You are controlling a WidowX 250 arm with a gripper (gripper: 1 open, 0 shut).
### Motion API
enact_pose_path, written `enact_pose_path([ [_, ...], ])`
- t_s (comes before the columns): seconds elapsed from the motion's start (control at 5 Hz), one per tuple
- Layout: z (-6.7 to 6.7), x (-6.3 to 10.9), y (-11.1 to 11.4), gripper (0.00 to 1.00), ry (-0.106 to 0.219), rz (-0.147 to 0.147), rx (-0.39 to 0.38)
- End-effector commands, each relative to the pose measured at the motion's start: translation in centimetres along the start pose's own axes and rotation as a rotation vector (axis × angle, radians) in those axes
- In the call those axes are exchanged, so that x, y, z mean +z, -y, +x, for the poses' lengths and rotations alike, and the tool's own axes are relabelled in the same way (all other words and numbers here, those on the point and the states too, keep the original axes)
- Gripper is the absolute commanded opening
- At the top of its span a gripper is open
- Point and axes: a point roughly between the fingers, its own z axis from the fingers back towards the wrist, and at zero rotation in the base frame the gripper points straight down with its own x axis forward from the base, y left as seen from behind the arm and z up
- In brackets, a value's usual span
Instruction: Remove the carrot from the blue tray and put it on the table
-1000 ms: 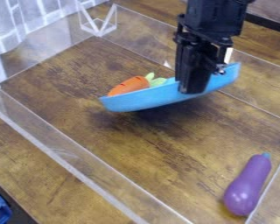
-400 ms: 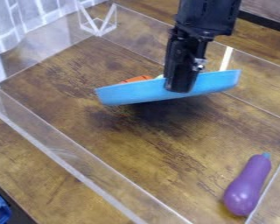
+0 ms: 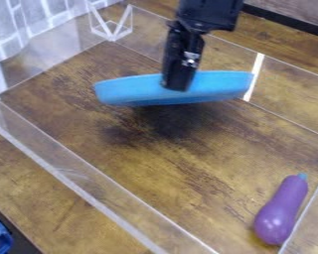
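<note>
Apparently the tipping-out step is in hand: above the brown wood-grain table (image 3: 69, 129), the black gripper (image 3: 179, 81) pinches the round light-blue plastic tray (image 3: 146, 91), raised and tilted. The carrot is hidden, presumably behind it; next, the tray likely needs tipping further.

The setting looks like a robot lab's mock tabletop, though the kind of room beyond it cannot be told. The landmark is the blue tray (image 3: 142, 91): above it is a black robot arm (image 3: 205, 14); beneath it, a brown wood-grain table (image 3: 88, 134). Clear acrylic edging (image 3: 88, 179) runs left of and below the tray, and a purple toy eggplant (image 3: 280, 210) lies to its lower right.
</note>
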Motion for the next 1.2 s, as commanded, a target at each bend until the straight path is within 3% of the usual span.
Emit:
enact_pose_path([
  [0.0, -2.8, 3.3, -1.5, 0.0, 0.076, 0.106, 0.032],
  [0.2, -3.8, 2.1, -0.4, 0.0, 0.076, 0.115, 0.051],
  [0.6, -1.8, 1.1, 1.8, 0.0, 0.105, 0.125, 0.12],
  [1.0, -2.1, 0.6, -0.3, 0.0, 0.128, 0.149, 0.234],
])
